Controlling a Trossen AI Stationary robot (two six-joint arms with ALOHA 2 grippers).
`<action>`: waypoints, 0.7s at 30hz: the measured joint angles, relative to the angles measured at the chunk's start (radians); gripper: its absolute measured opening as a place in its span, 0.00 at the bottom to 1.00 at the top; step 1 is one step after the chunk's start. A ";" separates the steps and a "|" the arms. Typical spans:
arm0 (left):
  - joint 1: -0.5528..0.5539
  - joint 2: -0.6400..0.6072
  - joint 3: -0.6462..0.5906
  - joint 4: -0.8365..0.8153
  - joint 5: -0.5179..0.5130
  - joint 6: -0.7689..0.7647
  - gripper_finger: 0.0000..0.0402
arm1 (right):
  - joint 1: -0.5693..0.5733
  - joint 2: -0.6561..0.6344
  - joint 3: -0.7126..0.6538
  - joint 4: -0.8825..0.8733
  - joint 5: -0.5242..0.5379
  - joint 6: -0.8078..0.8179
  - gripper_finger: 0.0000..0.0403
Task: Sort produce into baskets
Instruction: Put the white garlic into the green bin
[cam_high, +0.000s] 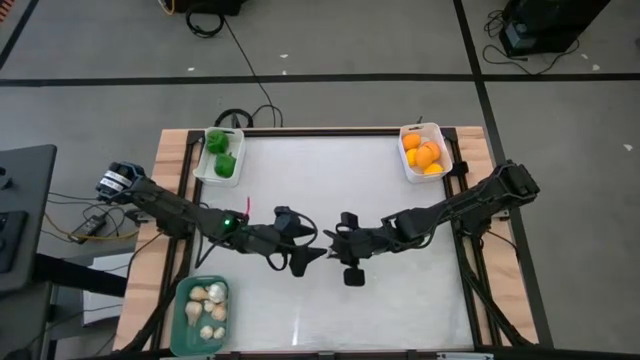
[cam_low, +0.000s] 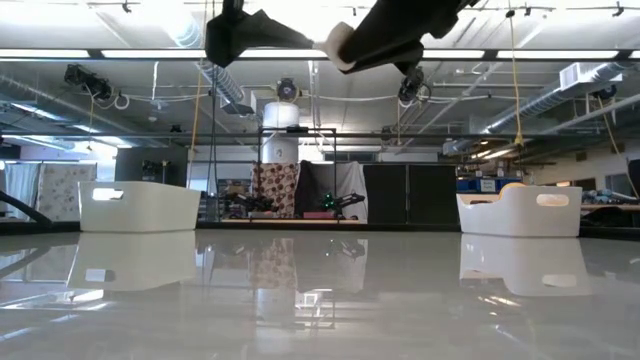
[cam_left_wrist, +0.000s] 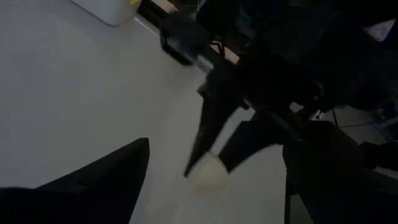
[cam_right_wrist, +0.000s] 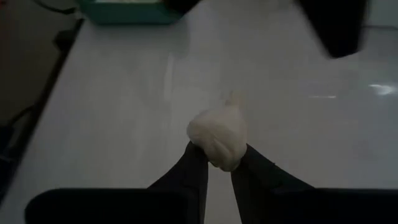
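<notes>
My right gripper (cam_high: 335, 233) is shut on a whitish garlic-like piece (cam_right_wrist: 217, 140), high above the middle of the table; the piece also shows in the low view (cam_low: 340, 45) and the left wrist view (cam_left_wrist: 208, 171). My left gripper (cam_high: 303, 256) is open and empty, close beside the right one and facing it. A white bin (cam_high: 220, 155) at the far left holds green peppers. A white bin (cam_high: 425, 152) at the far right holds orange and yellow fruits. A teal bin (cam_high: 205, 310) at the near left holds several whitish pieces. My right gripper pinches the garlic-like piece's rounded lower end (cam_right_wrist: 214, 160) between its two fingertips (cam_right_wrist: 193, 165). Most of the piece sticks out beyond the tips, its pointed end away from the gripper. The piece is lifted clear of the table.
The white tabletop (cam_high: 390, 300) lies bare between the three bins. The two arms meet near its middle, their grippers close together. Wooden frame rails (cam_high: 170, 165) run along the table's left and right sides.
</notes>
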 joint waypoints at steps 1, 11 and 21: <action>0.002 0.000 0.000 -0.003 0.010 0.000 0.94 | 0.000 0.000 0.000 0.001 0.023 -0.001 0.17; 0.031 0.000 0.000 -0.013 0.015 -0.059 0.94 | 0.003 0.000 0.000 0.055 0.232 -0.085 0.17; 0.072 -0.001 0.000 -0.055 0.015 -0.027 0.94 | 0.003 0.000 0.000 0.171 0.250 -0.178 0.17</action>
